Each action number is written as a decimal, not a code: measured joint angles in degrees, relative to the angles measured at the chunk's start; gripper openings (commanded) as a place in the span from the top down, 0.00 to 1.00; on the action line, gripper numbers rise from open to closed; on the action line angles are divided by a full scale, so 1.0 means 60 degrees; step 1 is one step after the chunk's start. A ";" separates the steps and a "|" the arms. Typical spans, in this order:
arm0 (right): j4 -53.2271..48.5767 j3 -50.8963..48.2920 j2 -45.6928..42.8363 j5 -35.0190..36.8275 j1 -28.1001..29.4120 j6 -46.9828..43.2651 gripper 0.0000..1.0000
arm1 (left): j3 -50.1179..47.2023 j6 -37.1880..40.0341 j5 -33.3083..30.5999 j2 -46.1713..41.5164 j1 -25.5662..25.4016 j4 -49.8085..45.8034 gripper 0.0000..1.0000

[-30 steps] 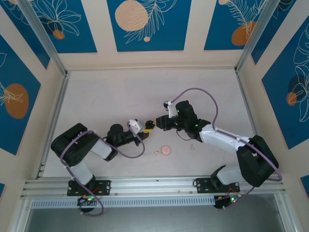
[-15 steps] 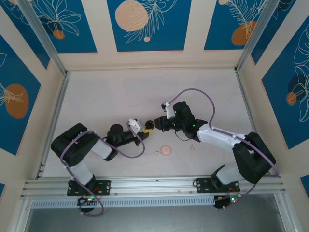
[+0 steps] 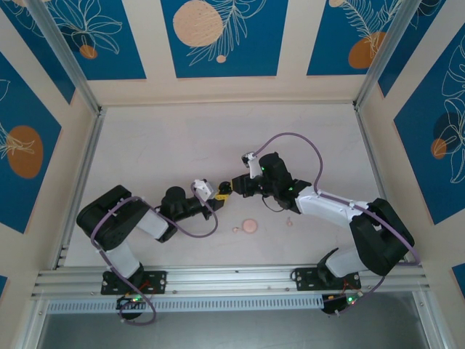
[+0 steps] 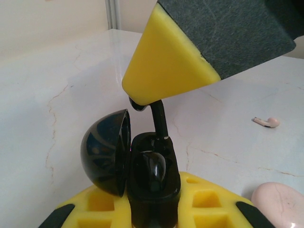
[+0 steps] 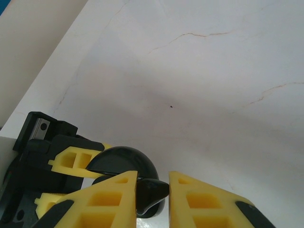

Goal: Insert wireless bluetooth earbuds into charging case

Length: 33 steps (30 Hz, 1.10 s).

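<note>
Left wrist view: the left gripper has its jaws clamped on the lower body of the black charging case. The case is held upright, with its domed lid hinged open to the left. From above, the right gripper is pinched tight on the head of a black earbud. The bud's stem hangs nearly vertical, and its lower end meets the top edge of the case's opening. It is judged not yet seated. A glossy black shape lower in the case may be the other black bud already in place; this cannot be confirmed.

Right wrist view: the bud's head sits between the two yellow pads, with the lid's dome just behind it.

Further out on the table, a pale pink earbud lies well apart to the right. A round pink disc sits near the left gripper.

Assessment: the step in hand is insertion of the black bud.
- Keep the stem in line with the well's axis and lower it straight, clear of the open lid.
- The left gripper should hold the case firm and level throughout.
- Release only once the head sits flush in the case.

Risks: the stem may catch the rim and lever the case within its grip, or the bud may twist between the pads.
</note>
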 measured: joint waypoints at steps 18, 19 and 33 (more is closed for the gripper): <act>-0.0098 0.0091 0.0000 0.1078 0.0619 -0.0951 0.80 | -0.0055 0.0000 0.0007 -0.0193 0.0000 -0.0120 0.92; -0.0117 0.0120 0.0000 0.1144 0.0659 -0.1009 0.80 | -0.0055 -0.0004 0.0007 -0.0208 0.0000 -0.0142 0.92; -0.0481 0.0266 -0.0011 0.1606 0.1140 -0.1716 0.79 | -0.0055 0.0000 0.0000 -0.0390 0.0000 -0.0415 0.91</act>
